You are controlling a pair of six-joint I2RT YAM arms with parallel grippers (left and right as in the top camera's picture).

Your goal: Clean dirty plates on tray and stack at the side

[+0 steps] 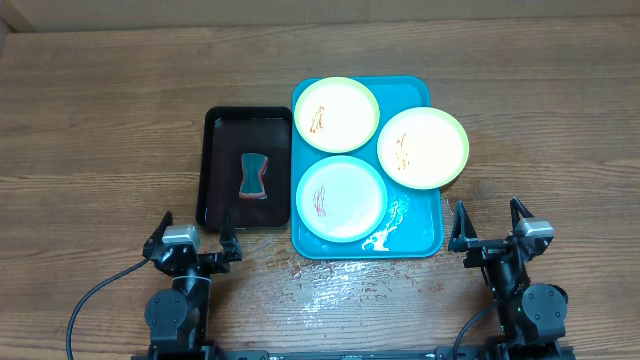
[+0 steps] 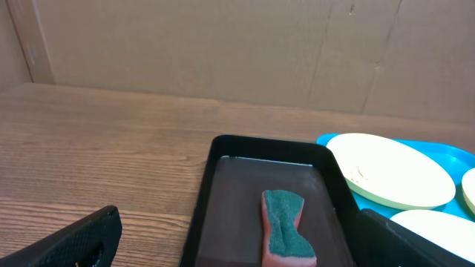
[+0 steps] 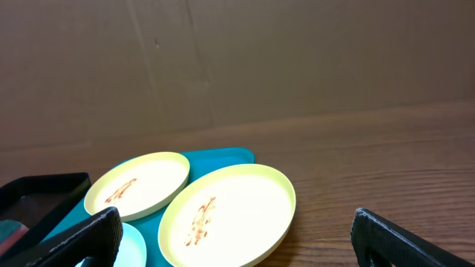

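Done: nothing | three plates [image 1: 341, 197] dirty, on blue tray [image 1: 425, 218], one over its right edge | sponge [image 1: 254, 175] untouched in black tray [image 1: 222, 130] | left pincer [image 1: 197, 224], right pincer [image 1: 488, 214] both spread, empty | left: wipe all, stack

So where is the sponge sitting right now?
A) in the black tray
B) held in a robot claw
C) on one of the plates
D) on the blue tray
A: the sponge lies flat inside the black tray, which sits just left of the blue tray that carries the plates.
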